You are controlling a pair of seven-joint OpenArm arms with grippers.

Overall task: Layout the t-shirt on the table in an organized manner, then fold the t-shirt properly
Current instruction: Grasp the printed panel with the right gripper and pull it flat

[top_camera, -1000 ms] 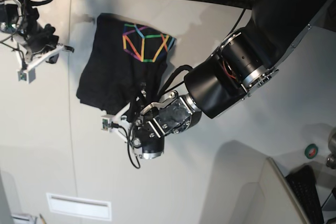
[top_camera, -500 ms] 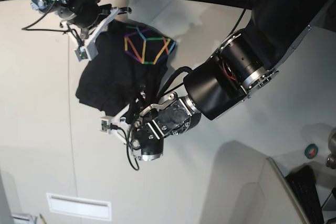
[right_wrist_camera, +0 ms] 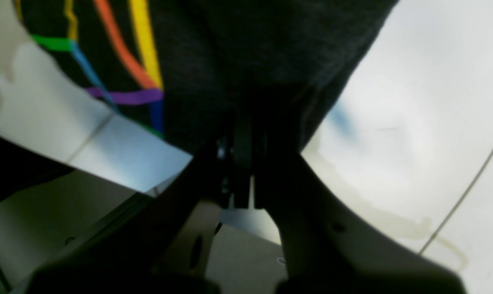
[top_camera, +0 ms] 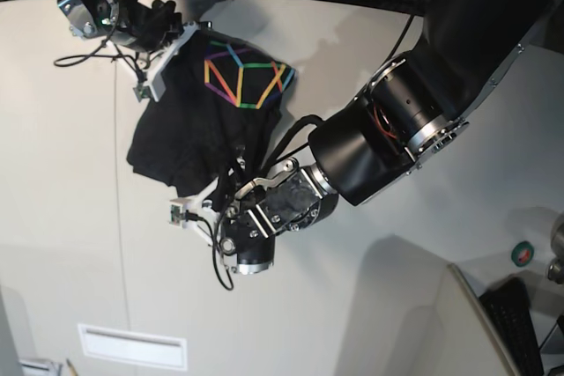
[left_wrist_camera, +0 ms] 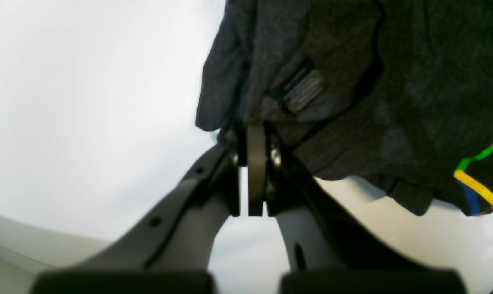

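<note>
Where fabric bunches, t-shirt [top_camera: 207,125] folds stay indistinct

The t-shirt [top_camera: 207,121], black with a multicoloured line print, was seen crumpled and bunched on the off-white desk [top_camera: 70,217], not laid flat. One edge of the fabric was pinched in the closed left tool [left_wrist_camera: 256,134], a small grey tag [left_wrist_camera: 299,87] being seen just above the tool's tips. The opposite edge was below the closed, empty right tool [right_wrist_camera: 240,134], the yellow, orange, green and purple lines being shown up and to the left of it. A thin dark seam in the desk was seen to that tool's right.
</note>
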